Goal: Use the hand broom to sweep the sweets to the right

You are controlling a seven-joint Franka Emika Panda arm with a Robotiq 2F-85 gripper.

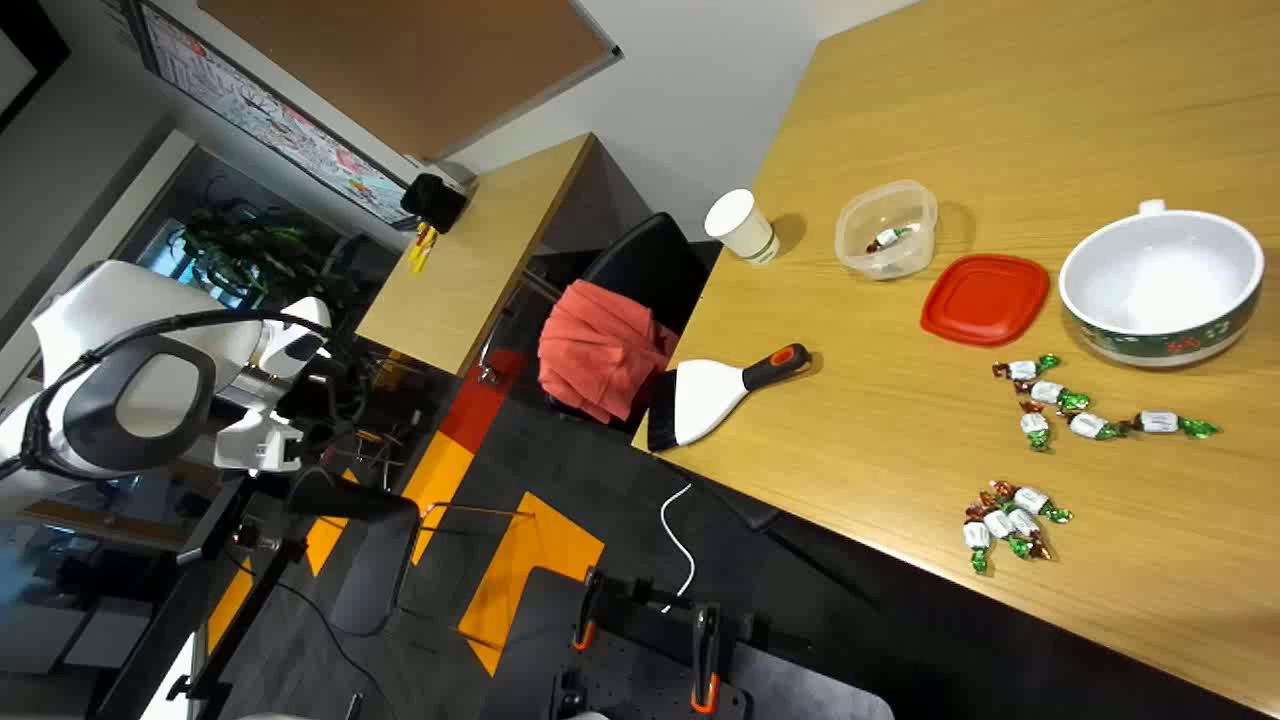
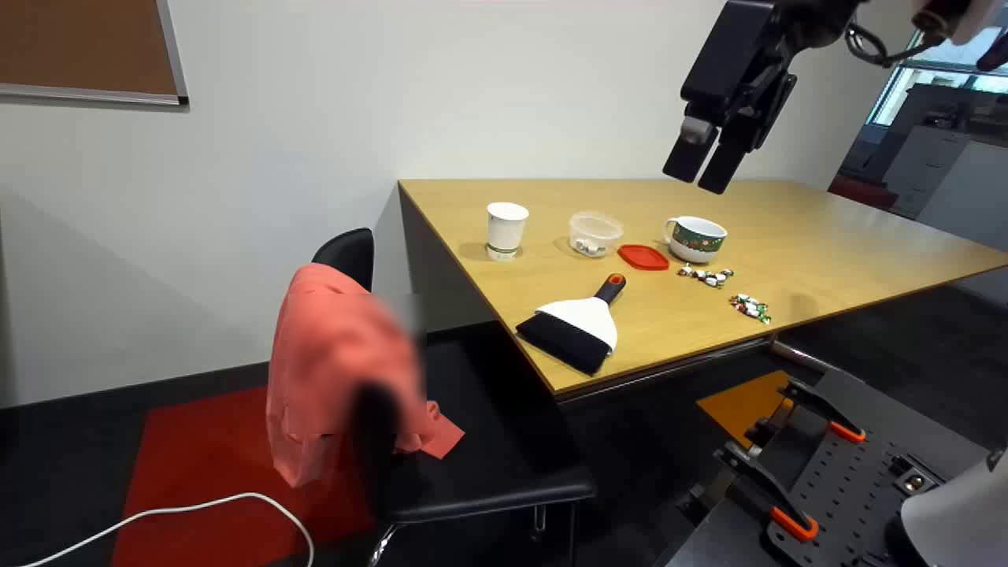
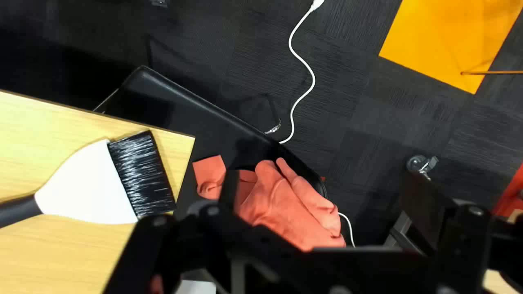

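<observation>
On the surface, the hand broom is laid flat near a corner, its bristles directed toward the edge. The end effector is positioned well apart from the broom, spread, with nothing pinched. The sweets are arranged in two groups, with another sweet contained in the clear tub. Sweeping is judged not yet started: the broom must be grasped, placed against the sweets and moved to the right. White labels are carried on the sweets, but any print is too small to be read. On the mug, a patterned band is shown; no brand can be identified.
</observation>
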